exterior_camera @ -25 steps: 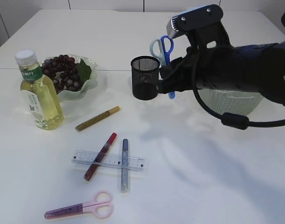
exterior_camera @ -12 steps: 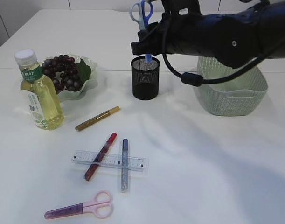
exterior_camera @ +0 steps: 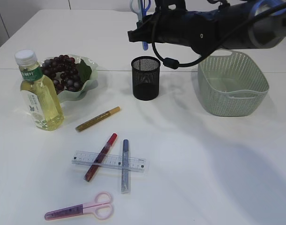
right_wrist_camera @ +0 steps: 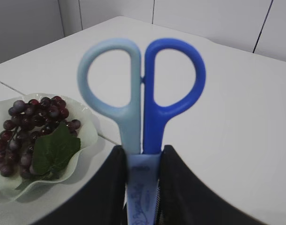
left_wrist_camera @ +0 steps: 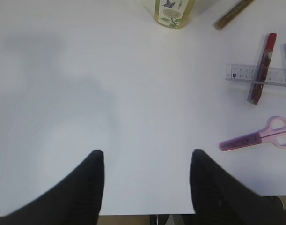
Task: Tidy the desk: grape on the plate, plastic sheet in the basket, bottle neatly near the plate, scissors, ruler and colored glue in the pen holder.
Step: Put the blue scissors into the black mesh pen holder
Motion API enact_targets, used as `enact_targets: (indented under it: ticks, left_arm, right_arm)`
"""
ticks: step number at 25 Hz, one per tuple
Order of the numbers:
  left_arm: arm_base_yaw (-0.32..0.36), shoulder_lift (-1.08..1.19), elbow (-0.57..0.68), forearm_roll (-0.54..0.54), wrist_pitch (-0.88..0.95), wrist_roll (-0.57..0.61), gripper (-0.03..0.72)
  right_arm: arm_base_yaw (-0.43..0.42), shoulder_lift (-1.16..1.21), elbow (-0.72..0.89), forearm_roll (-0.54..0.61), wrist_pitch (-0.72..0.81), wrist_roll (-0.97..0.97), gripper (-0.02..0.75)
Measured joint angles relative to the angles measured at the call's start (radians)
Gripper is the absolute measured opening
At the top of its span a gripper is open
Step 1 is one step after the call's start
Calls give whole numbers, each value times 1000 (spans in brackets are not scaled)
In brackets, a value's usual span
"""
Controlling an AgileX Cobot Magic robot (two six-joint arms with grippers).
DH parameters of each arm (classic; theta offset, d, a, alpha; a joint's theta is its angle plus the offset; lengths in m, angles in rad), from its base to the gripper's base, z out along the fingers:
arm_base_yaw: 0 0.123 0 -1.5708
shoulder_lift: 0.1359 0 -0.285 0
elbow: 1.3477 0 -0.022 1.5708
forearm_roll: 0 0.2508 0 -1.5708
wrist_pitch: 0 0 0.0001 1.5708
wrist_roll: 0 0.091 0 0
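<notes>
Blue-handled scissors [right_wrist_camera: 142, 89] sit clamped between the right gripper's [right_wrist_camera: 142, 161] fingers, loops up, held in the air above the black mesh pen holder [exterior_camera: 145, 78]. The left gripper [left_wrist_camera: 146, 161] hangs over bare table with its jaws apart, gripping nothing. On the tabletop [exterior_camera: 203, 154] lie the ruler [exterior_camera: 108, 161] crossed by two glue sticks, pink scissors [exterior_camera: 79, 209] near the front edge, and a gold glue stick [exterior_camera: 97, 118] beside the bottle [exterior_camera: 38, 92]. Grapes [exterior_camera: 63, 72] fill the plate [exterior_camera: 88, 84]; the basket [exterior_camera: 231, 82] stands right.

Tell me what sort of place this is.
Probably a staged desk in a lab or office: a plain white table with a mesh pen holder, ruler and pink scissors, white wall panels behind.
</notes>
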Motion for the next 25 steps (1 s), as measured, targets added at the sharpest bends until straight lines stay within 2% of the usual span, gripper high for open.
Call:
enact_targets:
  ticks: [11, 25]
  left_arm:
    - [0, 0, 0, 7, -33, 0, 417]
    - [0, 0, 0, 8, -45, 1, 417]
  right_arm:
    - [-29, 179, -163, 19, 32, 0, 191]
    - [-35, 240, -182, 30, 29, 0, 191]
